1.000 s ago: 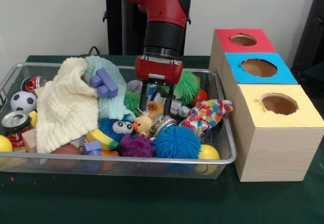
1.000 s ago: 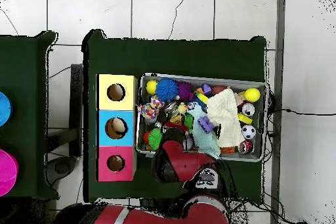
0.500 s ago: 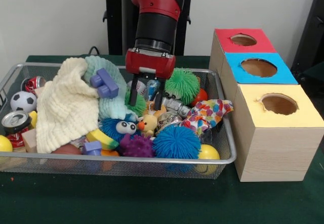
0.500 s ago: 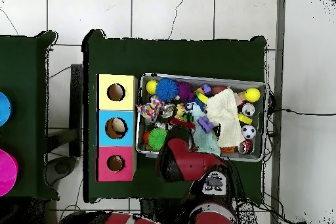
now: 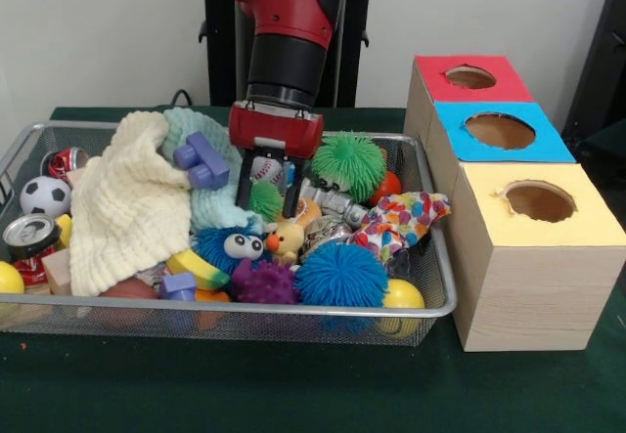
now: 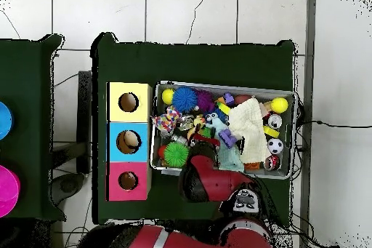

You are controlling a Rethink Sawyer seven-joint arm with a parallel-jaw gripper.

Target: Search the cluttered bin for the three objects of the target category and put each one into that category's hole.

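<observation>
Small green spiky ball [image 5: 264, 199] sits between the claw's [image 5: 267, 201] two spread black fingers, low in the wire bin [image 5: 430, 257] beside the baseball [image 5: 264, 169]; the claw looks open around it, not yet clamped. Coloured hole boxes [image 5: 501, 130] stand in a row right beside the bin, toward the picture's right.

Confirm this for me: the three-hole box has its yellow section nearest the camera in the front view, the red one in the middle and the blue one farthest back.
Not quite. The yellow section is nearest the camera, but the blue section sits in the middle and the red section is farthest back. The front view shows this order plainly, and the overhead view agrees, with blue between yellow and red.
</observation>
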